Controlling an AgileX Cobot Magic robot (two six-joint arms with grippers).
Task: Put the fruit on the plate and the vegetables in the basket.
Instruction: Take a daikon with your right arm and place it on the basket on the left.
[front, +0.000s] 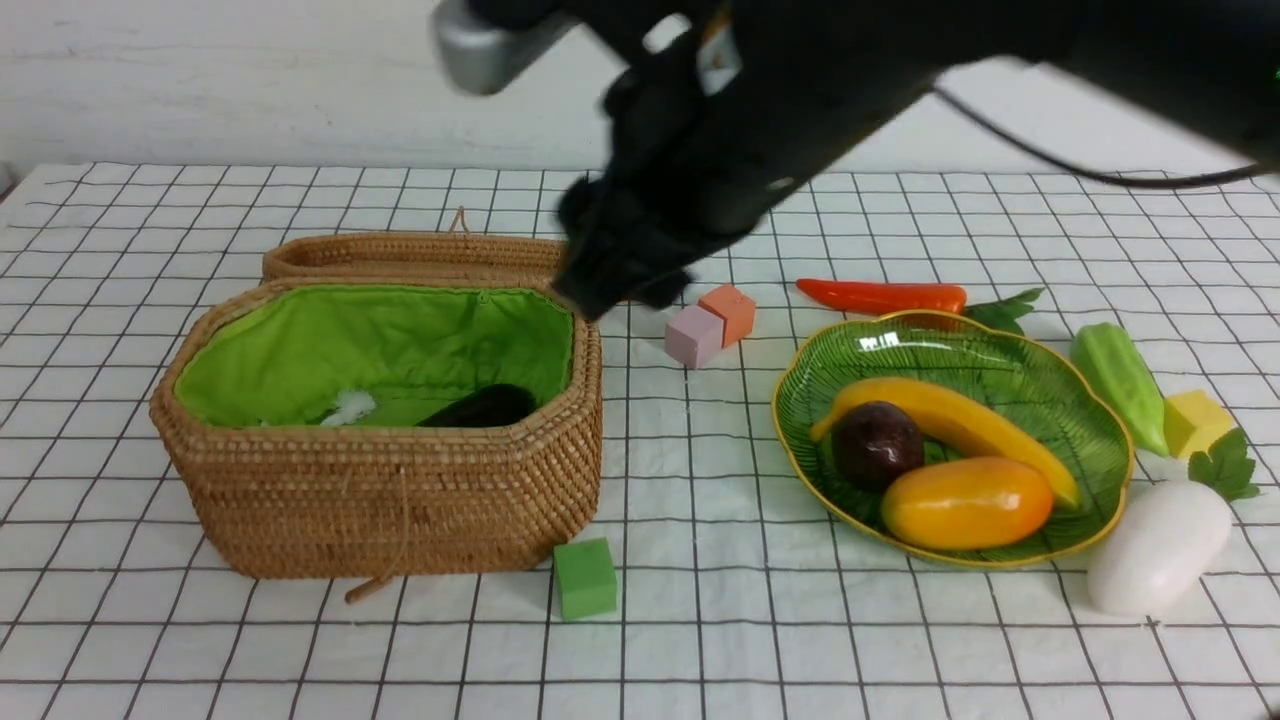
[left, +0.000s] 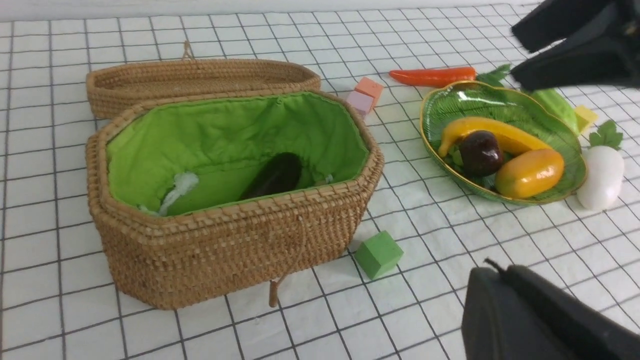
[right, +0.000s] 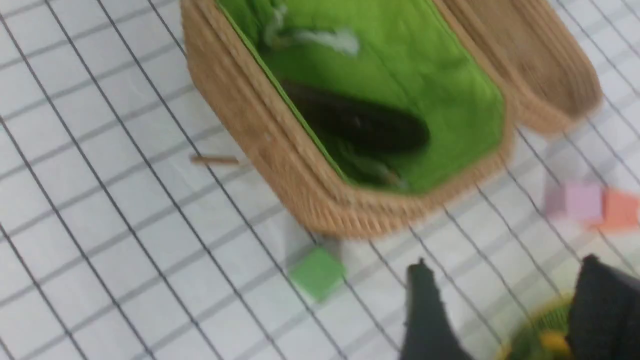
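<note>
The wicker basket (front: 380, 490) stands at the left with its lid folded back, and the dark eggplant (front: 480, 406) lies inside on the green lining. To the right, the green plate (front: 1000, 355) holds the banana (front: 960, 420), the mangosteen (front: 876, 444) and the mango (front: 966, 502). A carrot (front: 880, 296) lies behind the plate, a gourd (front: 1118, 380) to its right and a white radish (front: 1158, 545) at its front right. My right gripper (front: 630, 290) hangs blurred over the basket's back right corner, open and empty (right: 505, 265). My left gripper (left: 495, 270) is shut, holding nothing.
A green cube (front: 585, 578) sits in front of the basket. Pink (front: 692, 336) and orange (front: 730, 310) cubes lie between basket and plate. A yellow cube (front: 1195, 422) rests beside the gourd. The checked cloth (front: 700, 640) covers the whole table.
</note>
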